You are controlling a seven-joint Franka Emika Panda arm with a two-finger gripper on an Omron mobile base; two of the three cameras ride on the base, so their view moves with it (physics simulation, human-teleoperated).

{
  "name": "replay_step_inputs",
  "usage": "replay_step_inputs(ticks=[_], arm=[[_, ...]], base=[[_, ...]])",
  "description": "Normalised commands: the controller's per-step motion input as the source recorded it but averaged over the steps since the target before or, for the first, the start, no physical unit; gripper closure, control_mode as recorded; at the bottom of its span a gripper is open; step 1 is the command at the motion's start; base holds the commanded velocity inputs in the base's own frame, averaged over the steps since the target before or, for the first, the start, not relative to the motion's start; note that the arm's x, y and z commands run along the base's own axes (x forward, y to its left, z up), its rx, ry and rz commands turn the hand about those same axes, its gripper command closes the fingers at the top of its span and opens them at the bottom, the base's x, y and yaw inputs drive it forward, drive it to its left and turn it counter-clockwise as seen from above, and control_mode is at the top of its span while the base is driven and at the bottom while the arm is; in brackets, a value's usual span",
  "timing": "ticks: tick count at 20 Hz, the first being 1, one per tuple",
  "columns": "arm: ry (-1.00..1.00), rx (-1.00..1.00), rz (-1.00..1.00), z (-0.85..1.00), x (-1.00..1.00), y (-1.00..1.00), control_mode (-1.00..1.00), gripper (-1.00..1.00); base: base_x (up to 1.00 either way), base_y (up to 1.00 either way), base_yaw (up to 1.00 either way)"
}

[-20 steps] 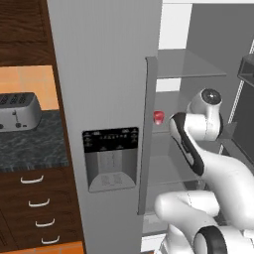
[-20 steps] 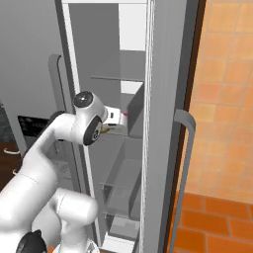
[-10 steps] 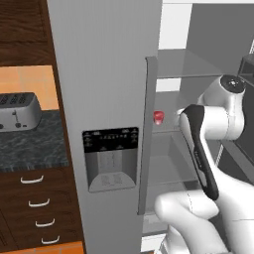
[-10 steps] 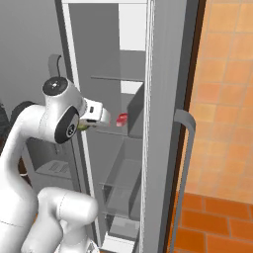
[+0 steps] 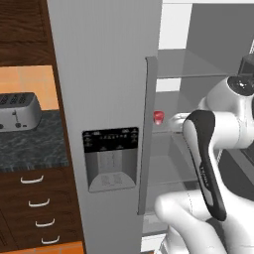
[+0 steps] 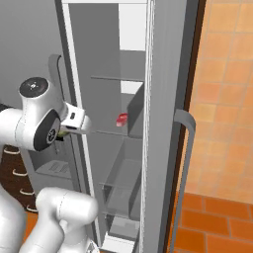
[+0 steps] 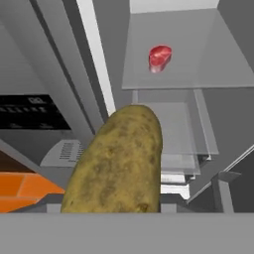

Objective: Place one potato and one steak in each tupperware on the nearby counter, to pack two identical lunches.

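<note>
Standing open: tall grey fridge (image 5: 106,74), left door shut with dark dispenser panel (image 5: 111,158), right door (image 6: 165,123) swung out against orange tiled wall (image 6: 225,99). Showing glass shelves (image 7: 183,54) inside.

Running off at left in left base view: dark speckled counter (image 5: 30,149) over brown drawers (image 5: 37,203) with curved silver handles, carrying silver toaster (image 5: 17,110).

Reaching across fridge front: white arm (image 5: 213,149).

Sitting just outside fridge opening at mid-shelf height: gripper (image 6: 63,132). Gripping potato (image 7: 116,163), yellow-brown and speckled, sitting large and close in hand view; fingertips hidden behind it.

Lying alone on glass shelf inside fridge, well apart from potato: steak (image 7: 159,56), small red slab, also showing at (image 5: 158,117) and (image 6: 121,119).
</note>
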Motion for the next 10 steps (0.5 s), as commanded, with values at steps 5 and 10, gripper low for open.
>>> replay_step_inputs(ticks=[5, 10], arm=[[-0.01, -0.01, 0.01, 0.05, -0.01, 0.62, -1.00, 1.00], [0.00, 0.00, 0.00, 0.00, 0.00, 0.00, 1.00, 1.00]], base=[[0.00, 0.00, 0.00], [0.11, 0.53, 0.08]])
